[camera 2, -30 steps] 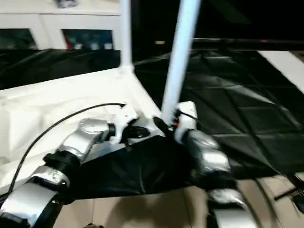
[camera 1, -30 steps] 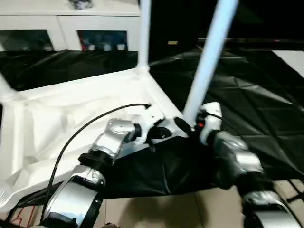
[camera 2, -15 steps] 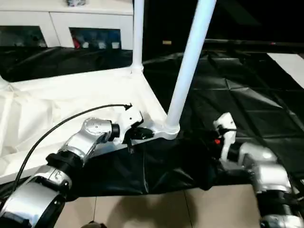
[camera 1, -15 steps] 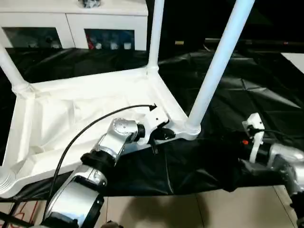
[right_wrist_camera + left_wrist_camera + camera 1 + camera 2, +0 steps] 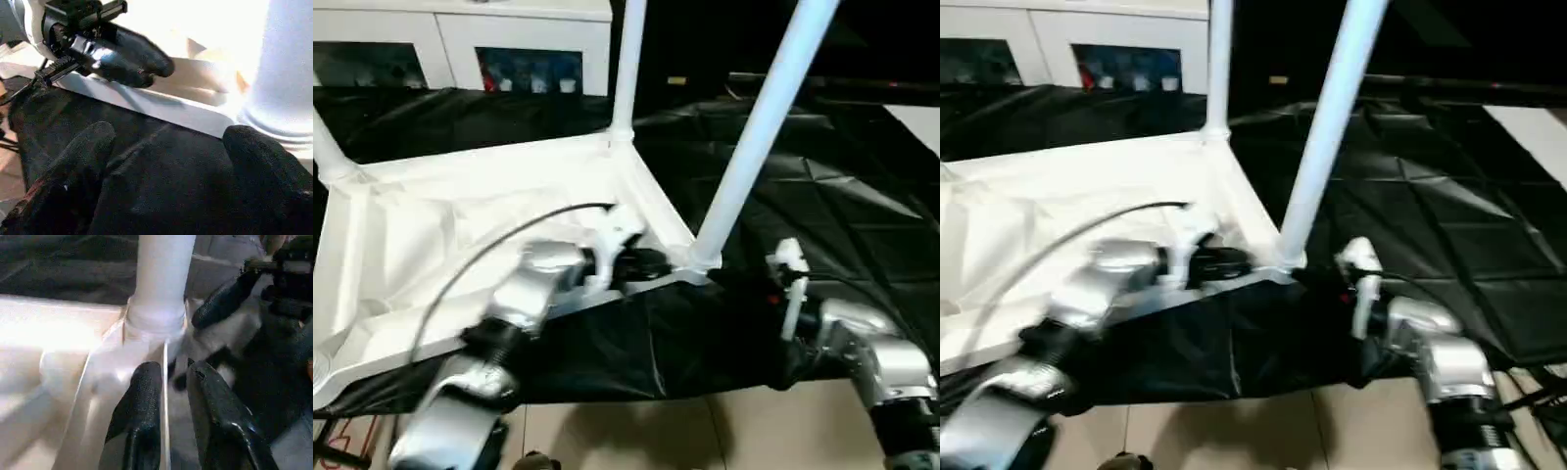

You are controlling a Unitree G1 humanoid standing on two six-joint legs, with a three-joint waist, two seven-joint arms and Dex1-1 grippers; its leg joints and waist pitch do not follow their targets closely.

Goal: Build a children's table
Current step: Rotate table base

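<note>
The upturned tabletop [image 5: 480, 211] lies on the black sheet [image 5: 842, 206], legs rising from its corners. At its near right corner the left gripper [image 5: 168, 382] has eased apart, fingers straddling the rim without clamping. The near leg [image 5: 754, 137] stands socketed there. The right gripper [image 5: 166, 171], wide open and empty, has swung back just beside that corner.

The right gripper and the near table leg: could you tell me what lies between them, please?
Only black sheeting lies between the right gripper and the near leg seated in the tabletop corner; the right wrist view shows one fingertip close beside the leg's base.
</note>
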